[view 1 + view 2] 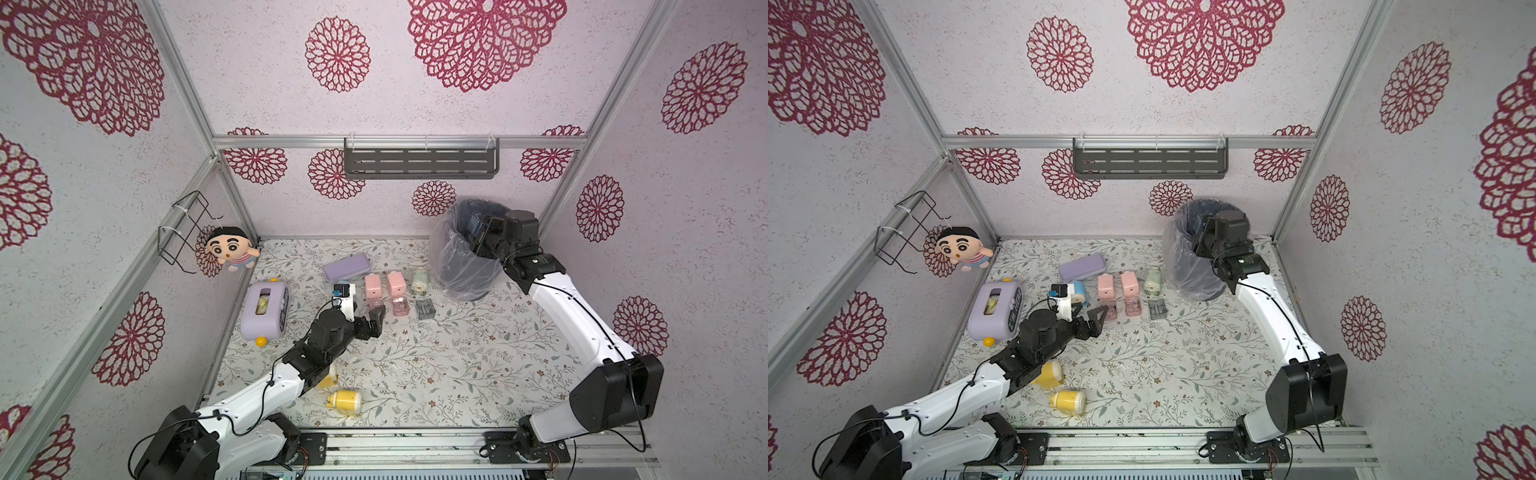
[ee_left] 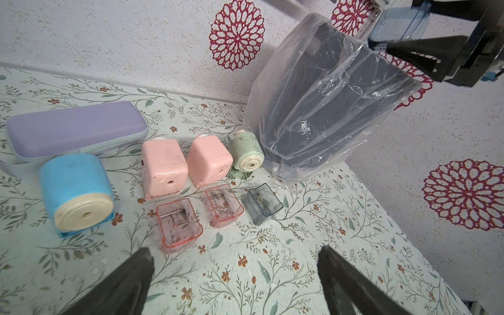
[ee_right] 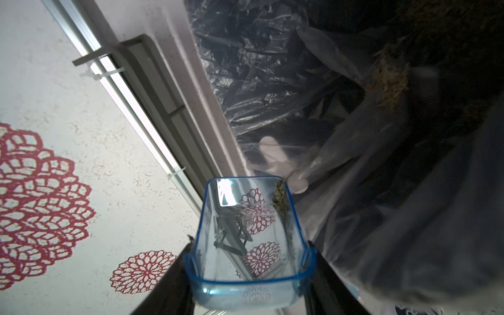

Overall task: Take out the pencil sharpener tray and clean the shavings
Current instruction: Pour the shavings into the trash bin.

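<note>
Place: robot lab test booth
Evidence: aluminium frame (image 1: 282,142), flower-papered wall panels (image 1: 395,112), arm-mounting rail (image 1: 407,451), floral-covered tabletop (image 1: 436,365)

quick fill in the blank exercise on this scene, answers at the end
1. The right hand grips a clear ____ tray at the mouth of the bin.
2. The left hand hovers with its jaws ____.
3. ____ trays lie on the table before the sharpeners.
4. The ____ sharpener stands nearest the bin.
Missing words: blue; open; three; green
</note>
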`<state>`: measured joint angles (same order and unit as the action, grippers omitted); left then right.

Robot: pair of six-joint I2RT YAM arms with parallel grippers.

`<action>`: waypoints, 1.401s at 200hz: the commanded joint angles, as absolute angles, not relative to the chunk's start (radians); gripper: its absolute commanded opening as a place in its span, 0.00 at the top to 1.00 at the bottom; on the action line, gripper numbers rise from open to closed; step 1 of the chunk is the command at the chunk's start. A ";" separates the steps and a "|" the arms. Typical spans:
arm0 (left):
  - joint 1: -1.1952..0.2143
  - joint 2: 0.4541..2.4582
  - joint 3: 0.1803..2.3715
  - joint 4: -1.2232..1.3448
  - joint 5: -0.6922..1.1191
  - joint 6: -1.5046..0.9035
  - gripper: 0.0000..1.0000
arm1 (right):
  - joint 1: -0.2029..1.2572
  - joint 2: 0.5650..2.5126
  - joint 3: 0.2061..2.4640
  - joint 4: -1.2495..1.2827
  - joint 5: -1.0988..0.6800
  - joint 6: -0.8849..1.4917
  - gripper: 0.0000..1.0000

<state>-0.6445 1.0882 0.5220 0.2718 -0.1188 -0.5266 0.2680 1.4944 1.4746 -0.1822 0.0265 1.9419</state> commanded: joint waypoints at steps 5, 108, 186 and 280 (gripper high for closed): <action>-0.655 1.072 0.541 0.288 -0.127 -0.515 0.03 | 0.285 1.491 1.590 -0.213 0.066 1.889 0.63; -0.657 1.069 0.539 0.290 -0.134 -0.515 0.03 | 0.293 1.488 1.506 -0.170 0.061 1.902 0.63; -0.656 1.070 0.537 0.292 -0.136 -0.515 0.03 | 0.296 1.451 1.417 -0.145 0.073 1.910 0.63; -0.657 1.061 0.535 0.290 -0.144 -0.513 0.03 | 0.294 1.447 1.461 -0.143 0.082 1.878 0.63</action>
